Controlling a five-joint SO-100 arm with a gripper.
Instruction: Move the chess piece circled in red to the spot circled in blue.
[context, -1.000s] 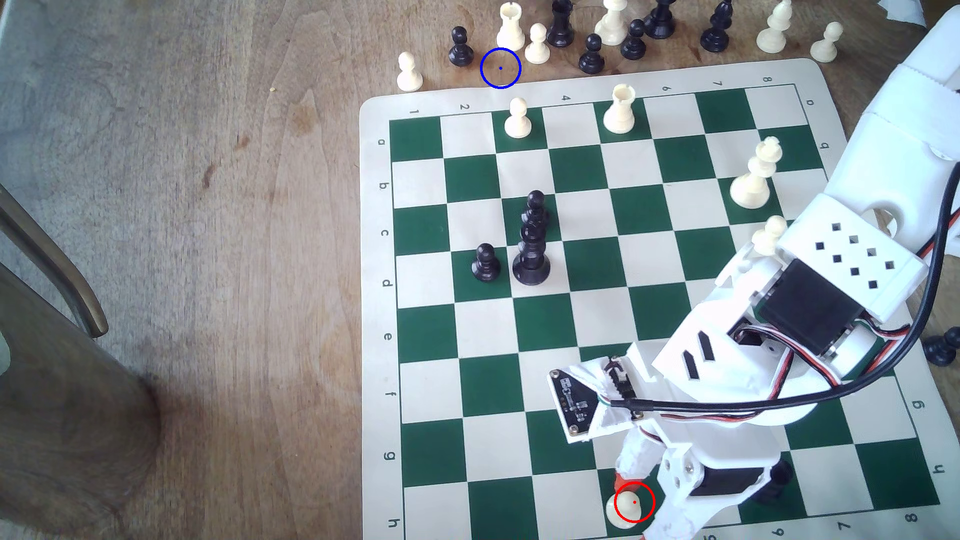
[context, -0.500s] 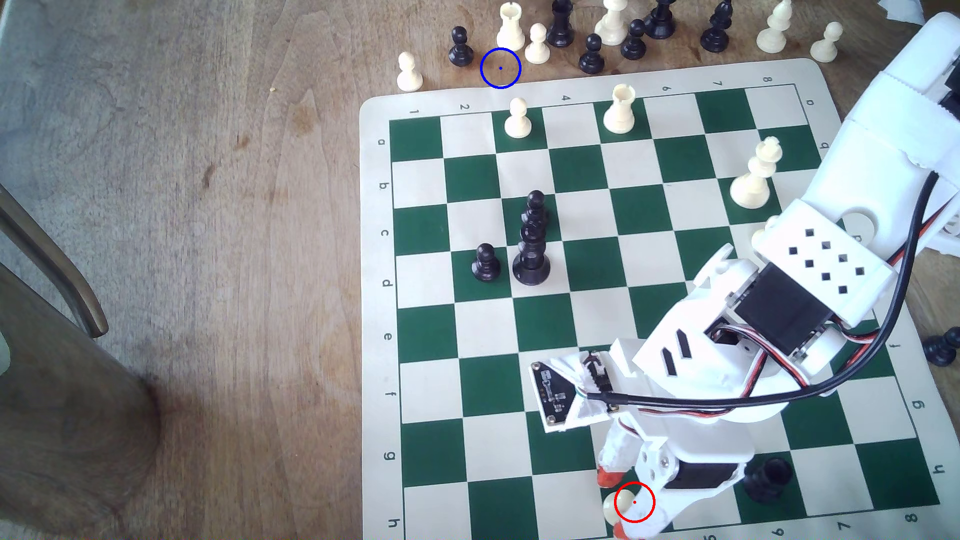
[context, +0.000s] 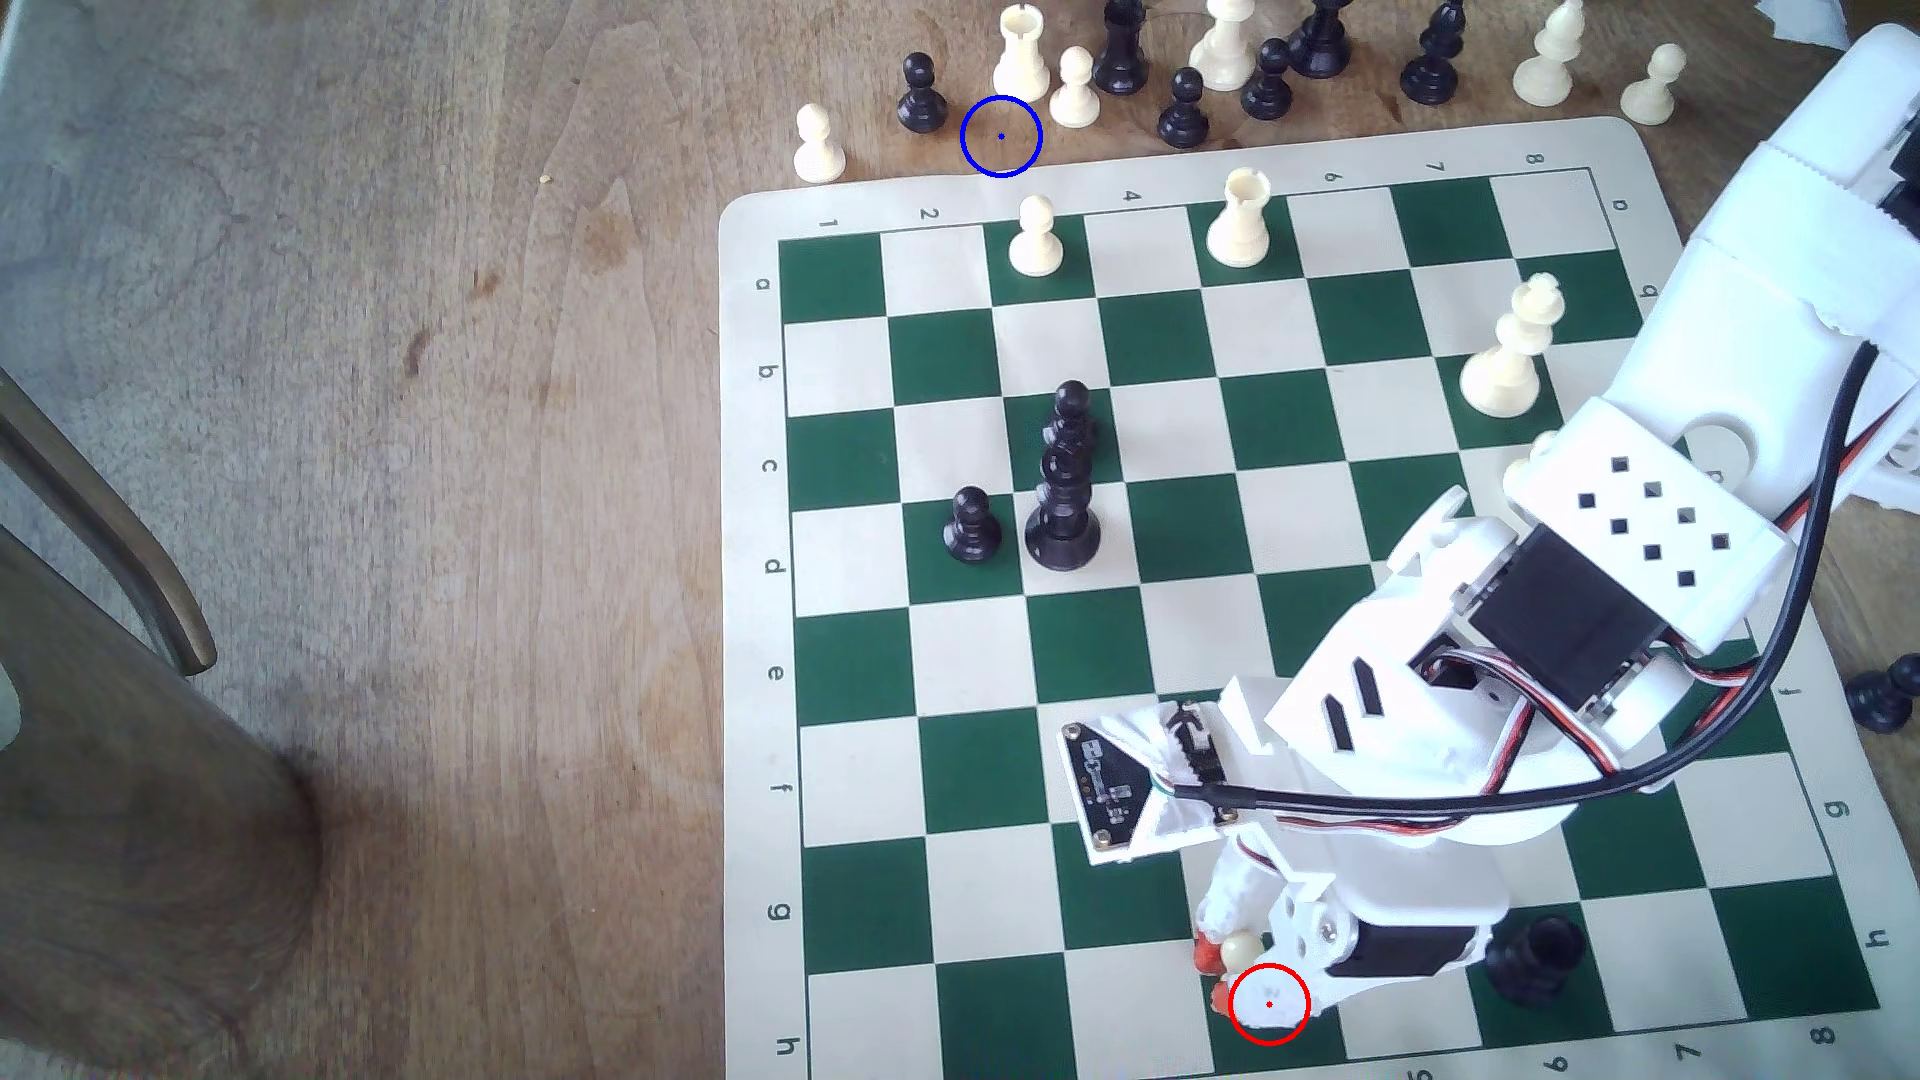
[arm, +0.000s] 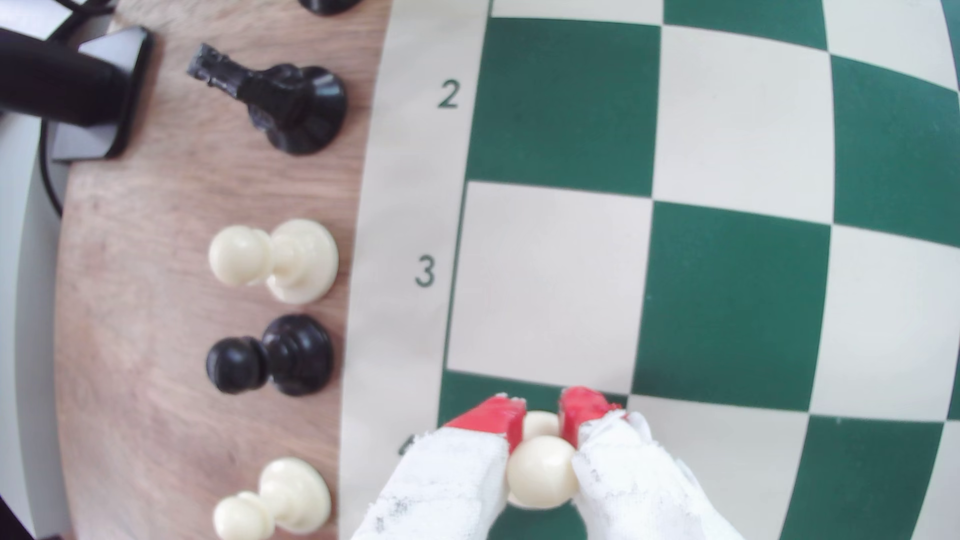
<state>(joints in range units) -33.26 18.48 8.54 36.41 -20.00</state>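
The gripper pinches the cream pawn below its head, just above the chessboard's near edge; it could twist free on lifting, since red pads bear on a rounded neck

Exterior view looks down from overhead; wrist view, close (slightly blurred), shares the chessboard.

The chess mat border carries numerals 1–8 and letters a–h.
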